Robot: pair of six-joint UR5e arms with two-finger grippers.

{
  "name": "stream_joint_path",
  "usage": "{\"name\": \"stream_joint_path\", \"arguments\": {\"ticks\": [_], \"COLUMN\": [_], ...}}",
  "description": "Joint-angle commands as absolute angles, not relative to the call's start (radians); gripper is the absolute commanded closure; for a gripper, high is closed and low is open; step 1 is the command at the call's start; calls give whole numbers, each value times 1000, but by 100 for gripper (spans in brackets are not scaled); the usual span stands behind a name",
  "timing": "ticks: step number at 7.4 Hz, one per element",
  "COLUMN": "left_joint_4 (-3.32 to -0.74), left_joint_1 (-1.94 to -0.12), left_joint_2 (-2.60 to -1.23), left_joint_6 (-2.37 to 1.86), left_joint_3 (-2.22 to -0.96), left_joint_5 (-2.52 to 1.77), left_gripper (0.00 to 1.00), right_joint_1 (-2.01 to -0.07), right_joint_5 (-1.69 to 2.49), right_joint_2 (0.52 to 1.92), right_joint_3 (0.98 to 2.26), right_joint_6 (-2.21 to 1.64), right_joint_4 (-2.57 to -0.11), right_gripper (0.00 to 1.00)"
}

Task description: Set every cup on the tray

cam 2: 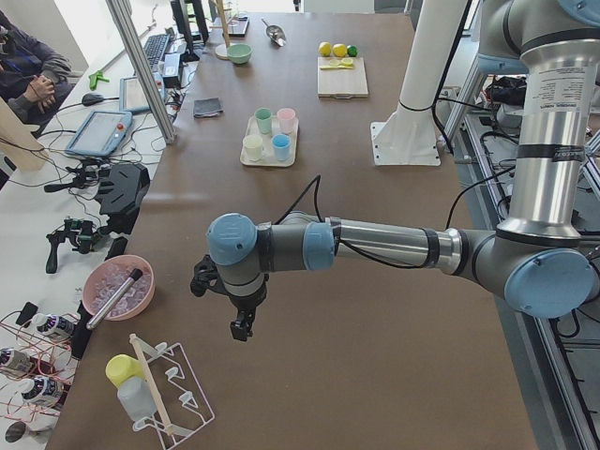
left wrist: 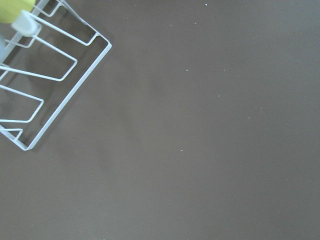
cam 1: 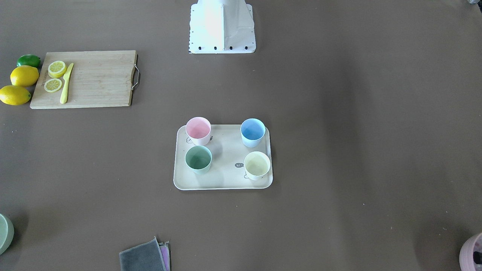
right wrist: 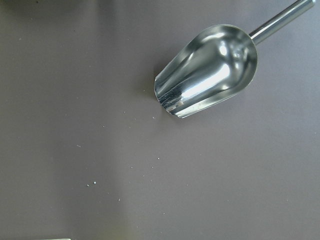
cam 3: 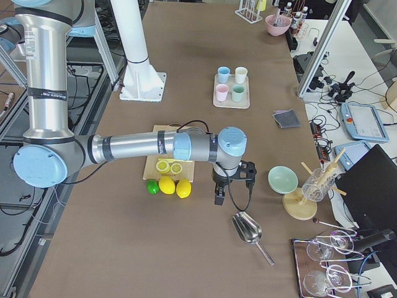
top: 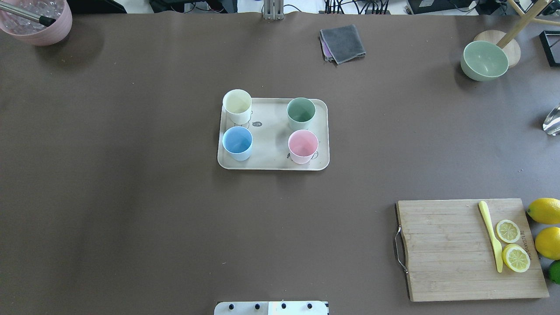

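The cream tray (cam 1: pixel 226 171) lies mid-table, also in the overhead view (top: pixel 271 146). Upright on it stand a pink cup (cam 1: pixel 198 129), a blue cup (cam 1: pixel 252 130), a green cup (cam 1: pixel 198 158) and a pale yellow cup (cam 1: pixel 257 164), one near each corner. My left gripper (cam 2: pixel 242 328) hangs over bare table far from the tray, near a wire rack. My right gripper (cam 3: pixel 218 198) hangs beside the lemons, near a metal scoop. Both show only in the side views, so I cannot tell whether they are open or shut.
A wooden cutting board (top: pixel 459 249) with a yellow knife (top: pixel 491 236), lemon slices and whole lemons (top: pixel 544 210) lies on my right. A green bowl (top: pixel 484 60), grey cloth (top: pixel 342 43), pink bowl (top: pixel 37 19), metal scoop (right wrist: pixel 207 70) and wire rack (left wrist: pixel 45 75) stand around.
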State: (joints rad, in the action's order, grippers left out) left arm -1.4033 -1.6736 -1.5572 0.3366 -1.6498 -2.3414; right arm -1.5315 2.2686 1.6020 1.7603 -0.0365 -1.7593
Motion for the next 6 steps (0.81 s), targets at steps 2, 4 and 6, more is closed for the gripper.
{"name": "stream_joint_path", "arguments": {"ticks": [2, 4, 6], "left_joint_4": [-1410, -1410, -1410], "left_joint_1": [-1677, -1677, -1675], "left_joint_2": [-1540, -1539, -1519], "left_joint_6": [337, 344, 347], "left_joint_3": [-1657, -1664, -1677], "left_joint_5": [-2338, -2338, -2342], "left_gripper": [1, 1, 1], "right_joint_1": [-1534, -1534, -1534], "right_joint_5": [2261, 2263, 2264], "right_joint_2": [1601, 1601, 1601], "right_joint_3": [1763, 1764, 1764], "right_joint_6": [-18, -18, -18], "right_joint_4": [-1767, -1766, -1766], "right_gripper": [0, 0, 0]}}
